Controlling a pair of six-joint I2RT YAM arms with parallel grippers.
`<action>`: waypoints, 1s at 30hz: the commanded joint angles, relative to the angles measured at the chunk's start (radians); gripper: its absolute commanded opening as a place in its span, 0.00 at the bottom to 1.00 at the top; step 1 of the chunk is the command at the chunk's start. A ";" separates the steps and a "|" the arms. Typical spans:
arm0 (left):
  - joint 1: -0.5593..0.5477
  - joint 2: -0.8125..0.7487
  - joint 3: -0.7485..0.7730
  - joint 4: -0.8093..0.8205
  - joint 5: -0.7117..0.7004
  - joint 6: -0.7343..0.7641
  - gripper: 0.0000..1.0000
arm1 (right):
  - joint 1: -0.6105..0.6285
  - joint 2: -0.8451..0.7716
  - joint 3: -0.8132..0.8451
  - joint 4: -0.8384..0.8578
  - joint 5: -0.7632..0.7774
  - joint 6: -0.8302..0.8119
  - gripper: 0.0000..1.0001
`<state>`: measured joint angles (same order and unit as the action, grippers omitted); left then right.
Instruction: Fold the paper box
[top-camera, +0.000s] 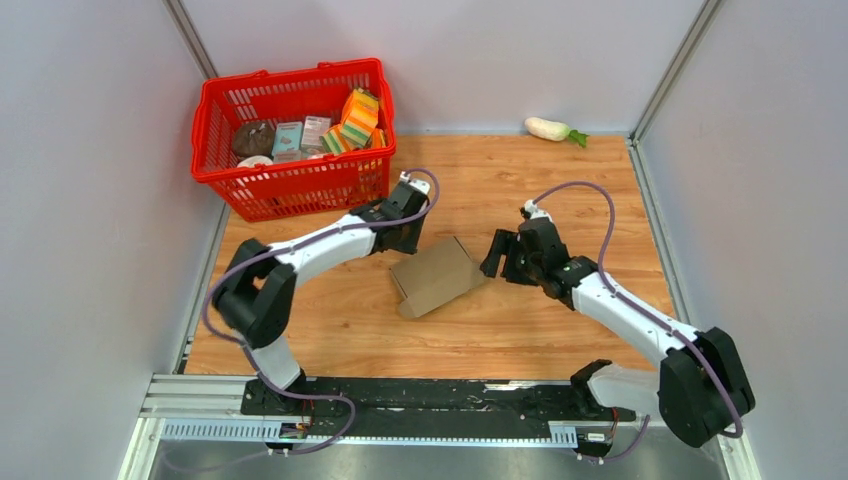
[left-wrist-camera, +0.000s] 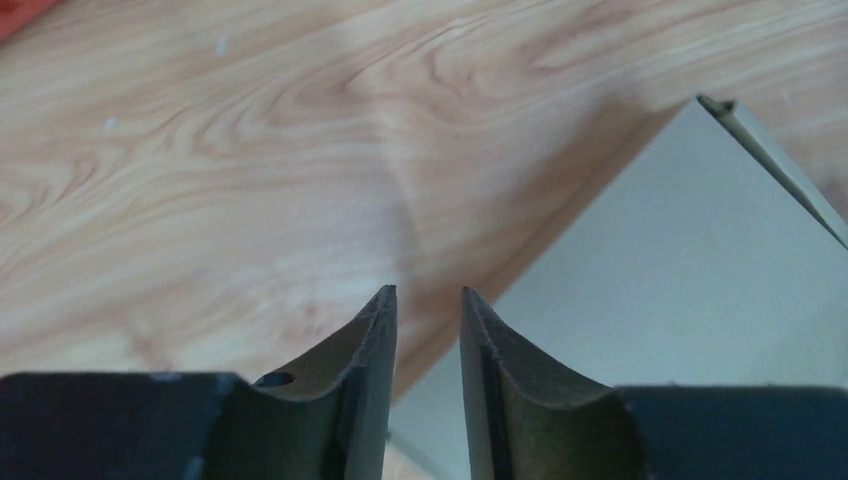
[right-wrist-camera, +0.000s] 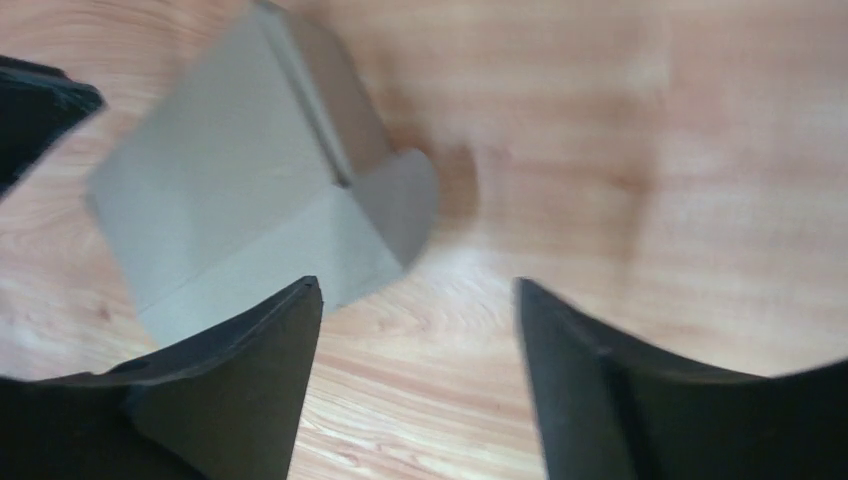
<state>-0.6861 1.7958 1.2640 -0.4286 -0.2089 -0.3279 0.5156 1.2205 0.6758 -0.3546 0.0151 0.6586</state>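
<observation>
The paper box (top-camera: 437, 277) is a plain brown cardboard box, folded into a small flat shape and lying on the wooden table between the two arms. My left gripper (top-camera: 405, 237) hovers at its far left corner. In the left wrist view the gripper (left-wrist-camera: 428, 290) is open by a narrow gap with nothing between the fingers, and the box (left-wrist-camera: 680, 260) lies below to the right. My right gripper (top-camera: 497, 256) is just right of the box. In the right wrist view it (right-wrist-camera: 418, 282) is wide open and empty over bare wood, with the box (right-wrist-camera: 230, 190) and a rounded side flap to the left.
A red shopping basket (top-camera: 290, 185) with groceries stands at the back left, just behind the left arm. A white radish (top-camera: 550, 128) lies at the back wall. Grey walls close in both sides of the table.
</observation>
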 joint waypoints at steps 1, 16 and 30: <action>0.011 -0.265 -0.118 0.053 -0.034 -0.013 0.41 | -0.046 0.005 0.106 0.183 -0.178 -0.256 0.79; 0.060 -0.956 -0.777 0.140 0.229 -0.264 0.54 | -0.150 0.586 0.464 0.170 -0.638 -0.402 0.35; 0.140 -0.980 -0.960 0.514 0.393 -0.518 0.76 | -0.163 0.602 0.347 0.272 -0.629 -0.327 0.13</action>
<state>-0.5896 0.7853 0.3561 -0.1684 0.0933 -0.7139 0.3573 1.8233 1.0603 -0.1070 -0.6304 0.3241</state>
